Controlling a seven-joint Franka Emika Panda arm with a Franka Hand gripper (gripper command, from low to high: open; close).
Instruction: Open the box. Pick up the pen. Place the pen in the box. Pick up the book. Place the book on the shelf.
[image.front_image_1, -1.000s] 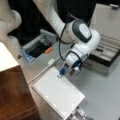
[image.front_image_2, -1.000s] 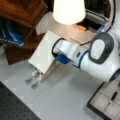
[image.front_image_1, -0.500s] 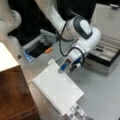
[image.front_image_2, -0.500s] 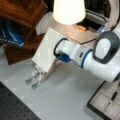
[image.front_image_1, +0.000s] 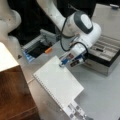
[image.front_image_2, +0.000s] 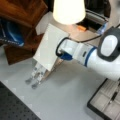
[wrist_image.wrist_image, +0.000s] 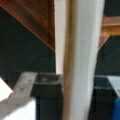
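The gripper (image.front_image_1: 63, 62) is clamped on one corner edge of the book (image.front_image_1: 58, 81), its fingers closed flat against the cover with the sheet between them, and it holds the book clear of the table (image.front_image_1: 105, 92). In a front view the book (image.front_image_2: 48, 47) hangs tilted, its lower edge over a small metal clip-like piece (image.front_image_2: 35, 76) that lies on the table. The wrist view shows the book (wrist_image.wrist_image: 82, 60) edge-on as a pale upright band right in front of the camera, with dark brown wood of the shelf (wrist_image.wrist_image: 32, 20) behind it.

As for progress: the box (image.front_image_1: 106, 53) stands open at a front view's right, its lid up and its beige compartments showing, and a slim dark thing lies in one compartment, most likely the pen (image.front_image_1: 99, 49) (too small to be sure). So the opening and the pen steps look done. The book is picked up but not yet on the shelf (image.front_image_1: 15, 92), which stands just beside it at a front view's left, cream top bare.

The book itself is a large white rectangle, plain-covered, with spiral binding along one long edge.
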